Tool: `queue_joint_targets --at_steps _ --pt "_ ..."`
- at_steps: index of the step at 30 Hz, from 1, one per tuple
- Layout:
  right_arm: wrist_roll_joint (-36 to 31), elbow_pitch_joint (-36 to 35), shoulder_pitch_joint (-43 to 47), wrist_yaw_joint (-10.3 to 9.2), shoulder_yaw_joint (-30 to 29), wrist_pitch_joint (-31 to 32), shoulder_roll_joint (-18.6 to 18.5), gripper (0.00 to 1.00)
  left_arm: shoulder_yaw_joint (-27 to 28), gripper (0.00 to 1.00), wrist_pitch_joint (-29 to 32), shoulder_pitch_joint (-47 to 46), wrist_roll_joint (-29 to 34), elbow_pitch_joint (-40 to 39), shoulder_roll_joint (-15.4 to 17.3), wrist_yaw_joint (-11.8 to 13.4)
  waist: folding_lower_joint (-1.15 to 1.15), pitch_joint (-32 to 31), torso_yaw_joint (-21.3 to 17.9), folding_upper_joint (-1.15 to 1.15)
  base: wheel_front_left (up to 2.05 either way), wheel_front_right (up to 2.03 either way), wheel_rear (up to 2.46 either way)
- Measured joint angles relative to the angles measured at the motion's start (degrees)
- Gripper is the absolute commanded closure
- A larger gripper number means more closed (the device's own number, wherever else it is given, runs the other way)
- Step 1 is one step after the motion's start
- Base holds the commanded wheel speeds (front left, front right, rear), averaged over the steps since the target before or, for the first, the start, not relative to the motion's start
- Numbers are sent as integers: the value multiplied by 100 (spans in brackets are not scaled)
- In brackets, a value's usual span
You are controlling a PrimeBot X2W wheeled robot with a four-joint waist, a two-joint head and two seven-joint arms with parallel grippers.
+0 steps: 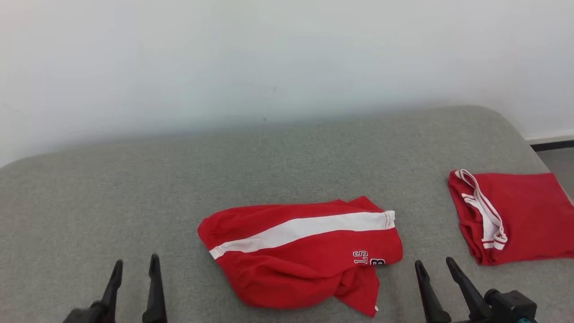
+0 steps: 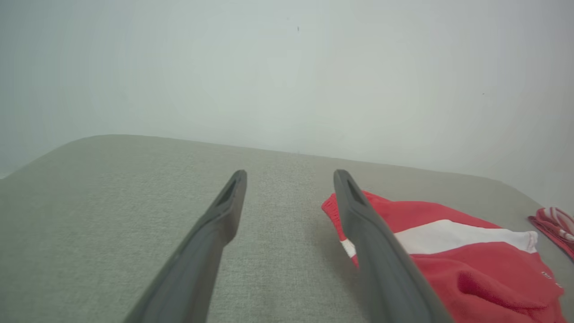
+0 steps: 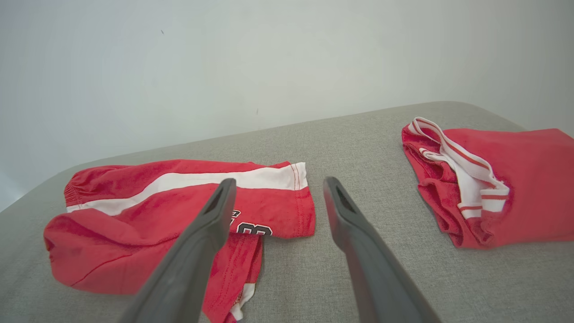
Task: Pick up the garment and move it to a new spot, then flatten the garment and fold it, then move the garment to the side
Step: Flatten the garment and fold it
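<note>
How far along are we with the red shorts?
Done: shorts set down on cushion; another red garment sits folded at right. In hand: nothing; left gripper and right gripper open, off the cloth. Remaining: shorts lie rumpled, a leg bunched underneath, so flatten, fold, move aside.

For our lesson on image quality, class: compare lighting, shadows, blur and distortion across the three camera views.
Head view: soft even light, a faint shadow under the red shorts; left gripper slightly smeared. Left wrist view: its fingers look soft up close. Right wrist view: sharpest, the lettering is crisp; the grey cushion curves at its far edge, perhaps distortion.
</note>
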Motion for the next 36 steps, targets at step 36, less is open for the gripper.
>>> queue_joint_targets --at_steps 36 --pt "-158 80 235 0 -394 144 45 0 1410 0 0 1054 1928 232 -957 -1233 0 -279 491 0 0 0 0"
